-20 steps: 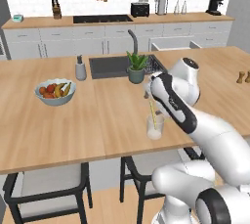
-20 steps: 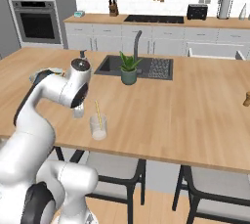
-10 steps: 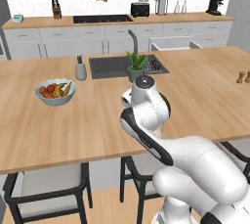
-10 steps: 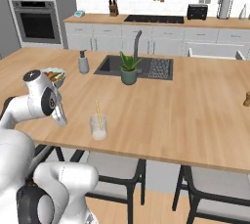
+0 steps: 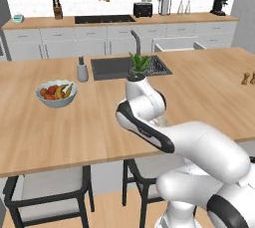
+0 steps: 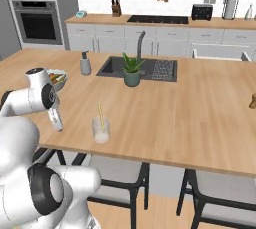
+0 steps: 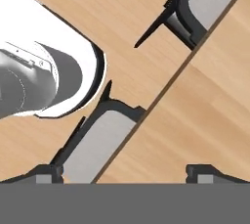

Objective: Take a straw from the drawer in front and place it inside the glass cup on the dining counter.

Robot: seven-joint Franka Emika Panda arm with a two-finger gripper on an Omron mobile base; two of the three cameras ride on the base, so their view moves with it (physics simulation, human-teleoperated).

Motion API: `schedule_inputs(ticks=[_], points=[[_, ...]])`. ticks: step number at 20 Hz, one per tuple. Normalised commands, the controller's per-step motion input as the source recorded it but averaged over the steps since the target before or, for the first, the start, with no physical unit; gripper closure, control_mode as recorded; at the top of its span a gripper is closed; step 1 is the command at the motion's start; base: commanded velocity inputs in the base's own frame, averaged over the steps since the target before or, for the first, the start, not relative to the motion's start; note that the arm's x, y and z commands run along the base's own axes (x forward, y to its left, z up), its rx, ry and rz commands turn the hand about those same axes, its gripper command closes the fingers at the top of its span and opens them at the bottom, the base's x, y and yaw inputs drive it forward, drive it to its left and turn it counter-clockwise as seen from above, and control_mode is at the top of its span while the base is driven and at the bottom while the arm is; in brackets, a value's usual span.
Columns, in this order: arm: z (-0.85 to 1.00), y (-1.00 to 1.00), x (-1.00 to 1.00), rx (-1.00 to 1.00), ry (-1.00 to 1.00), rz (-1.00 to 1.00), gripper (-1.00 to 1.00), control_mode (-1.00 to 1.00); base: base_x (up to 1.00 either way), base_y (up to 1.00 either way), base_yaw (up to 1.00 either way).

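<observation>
Right now, on the left of the right base view, I have the gripper (image 6: 58,121) hanging at the near edge of the tabletop (image 6: 190,108), fingers (image 6: 56,118) pointing down. In the hand view the two finger tips (image 7: 47,173) sit far apart at the bottom corners with nothing between them, so the fingers are spread wide and empty; below them I see the tabletop edge running on a diagonal, with grey-seated chairs (image 7: 100,145) over a wooden floor (image 7: 122,17).

Behind the arm, a fruit bowl (image 6: 58,78) rests on the light wood, with a grey soap bottle (image 6: 85,64) further back, beside the dark inset sink (image 6: 161,69).

Just to the right of the gripper, and apart from it, stands the glass cup (image 6: 101,130), upright near the tabletop's front edge. The pale-yellow straw (image 6: 99,113) is inside it, leaning with its top tilted to the left and rising above the rim.

Further right, a small potted plant (image 6: 132,70) sits at the sink's front edge, under the curved faucet (image 6: 140,43). At the far right edge a small brown shaker (image 6: 252,101) stands alone.

In the left base view the arm's elbow covers most of the cup; I can just make out a glassy sliver (image 5: 160,121) beside it.
</observation>
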Motion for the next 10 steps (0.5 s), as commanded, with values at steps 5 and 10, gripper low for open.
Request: schedule_inputs(ticks=[5,10], points=[[-0.14,0.09,-0.92,0.0,0.04,0.1,-1.0,-1.0,0.0,0.0,0.0],[-0.02,0.03,-0.99,0.0,-0.03,0.08,-1.0,-1.0,0.0,0.0,0.0]])
